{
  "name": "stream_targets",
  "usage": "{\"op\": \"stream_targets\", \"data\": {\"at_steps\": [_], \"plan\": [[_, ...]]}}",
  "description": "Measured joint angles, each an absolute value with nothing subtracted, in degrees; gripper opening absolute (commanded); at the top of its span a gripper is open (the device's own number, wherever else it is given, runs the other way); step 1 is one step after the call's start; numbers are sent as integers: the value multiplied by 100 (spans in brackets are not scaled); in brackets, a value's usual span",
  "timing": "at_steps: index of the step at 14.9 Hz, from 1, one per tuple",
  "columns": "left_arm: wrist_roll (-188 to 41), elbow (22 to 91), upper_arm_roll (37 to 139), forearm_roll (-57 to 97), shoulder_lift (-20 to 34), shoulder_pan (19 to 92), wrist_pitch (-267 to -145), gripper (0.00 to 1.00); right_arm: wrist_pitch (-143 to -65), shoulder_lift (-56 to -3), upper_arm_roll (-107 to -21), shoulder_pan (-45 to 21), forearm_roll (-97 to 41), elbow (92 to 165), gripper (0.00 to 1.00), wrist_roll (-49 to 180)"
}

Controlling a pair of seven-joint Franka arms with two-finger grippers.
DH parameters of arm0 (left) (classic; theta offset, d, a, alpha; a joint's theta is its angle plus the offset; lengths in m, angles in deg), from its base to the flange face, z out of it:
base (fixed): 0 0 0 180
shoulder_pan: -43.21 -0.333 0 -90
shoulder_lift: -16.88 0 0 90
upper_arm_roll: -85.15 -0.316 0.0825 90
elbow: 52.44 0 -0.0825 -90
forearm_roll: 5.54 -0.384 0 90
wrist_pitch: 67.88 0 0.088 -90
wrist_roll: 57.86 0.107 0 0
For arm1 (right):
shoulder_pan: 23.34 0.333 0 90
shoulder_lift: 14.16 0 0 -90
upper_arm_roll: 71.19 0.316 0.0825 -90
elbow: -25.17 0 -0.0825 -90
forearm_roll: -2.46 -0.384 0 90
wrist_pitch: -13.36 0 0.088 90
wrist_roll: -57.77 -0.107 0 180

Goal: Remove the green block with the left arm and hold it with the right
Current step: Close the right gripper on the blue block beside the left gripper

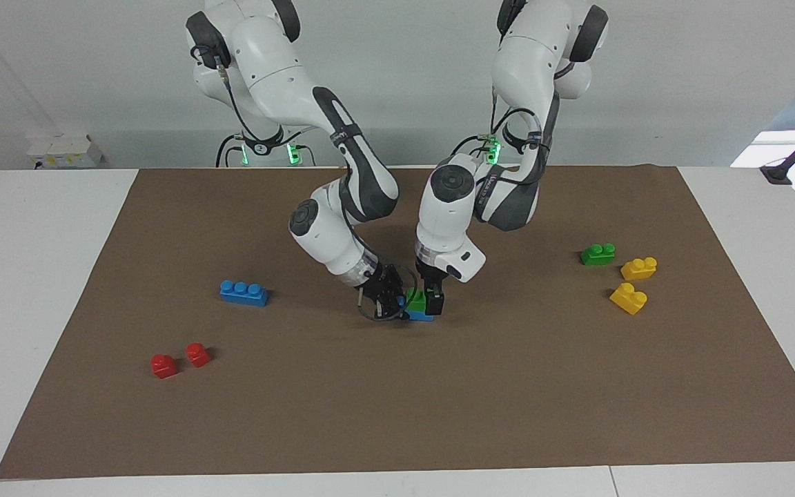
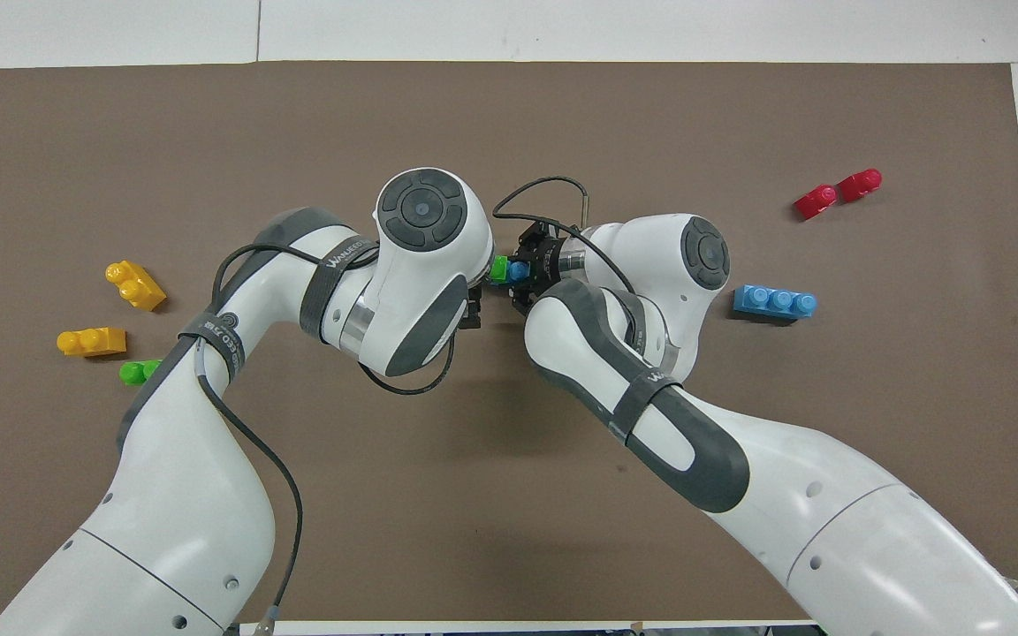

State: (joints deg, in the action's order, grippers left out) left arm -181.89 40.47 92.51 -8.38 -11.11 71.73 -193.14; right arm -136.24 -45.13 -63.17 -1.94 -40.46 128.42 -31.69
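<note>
Lying scattered on the brown mat (image 1: 508,414) are loose bricks: a blue brick (image 1: 243,293) and two red bricks (image 1: 178,360) toward the right arm's end of the table, and a spare green brick (image 1: 597,254) with two yellow bricks (image 1: 633,283) toward the left arm's end, all well apart from the middle. In the overhead view the arms' bulky wrists cover most of the middle, so only a sliver of the work shows. There the green block (image 1: 416,301) sits on top of a blue base brick (image 1: 420,315) at the mat's centre. The left gripper (image 1: 432,301) comes straight down on the green block, its fingers wide open. The right gripper (image 1: 387,304) leans in low just beside the stack at the blue base brick; I cannot tell whether its fingers are spread or pressed together. The green block's long axis seems to run along the table from one arm's end toward the other, studs up.
</note>
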Motion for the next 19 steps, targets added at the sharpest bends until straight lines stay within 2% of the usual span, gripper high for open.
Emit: {"op": "stream_targets", "data": {"at_steps": [5,6,7,8,9,10,19], "plan": [[-18328,4083,9251,-838,-1111,7173,-19557,100,-13624,-4513,-6323,-195,-4046,12840,0,-3163],[-18353,4106,9251,-838,-1111,7173,-19596,95,-13624,-4513,-6324,-195,-4046,12840,0,-3163],[-18382,4122,9252,-838,-1111,7173,-19623,79,-13624,-4513,-6324,-195,-4046,12840,0,-3163],[-18394,4133,9253,-842,-1111,7173,-19634,57,-13624,-4513,-6324,-195,-4046,12840,0,-3163],[-18404,4145,9253,-871,-1111,7173,-19641,13,-13623,-4513,-6326,-196,-4046,12840,0,-3163],[-18411,4152,9252,-907,-1111,7173,-19646,0,-13623,-4513,-6326,-195,-4046,12840,0,-3163],[-18335,4156,9257,-1097,-1102,7173,-19687,0,-13623,-4513,-6329,-194,-4045,12831,0,-3053]]}}
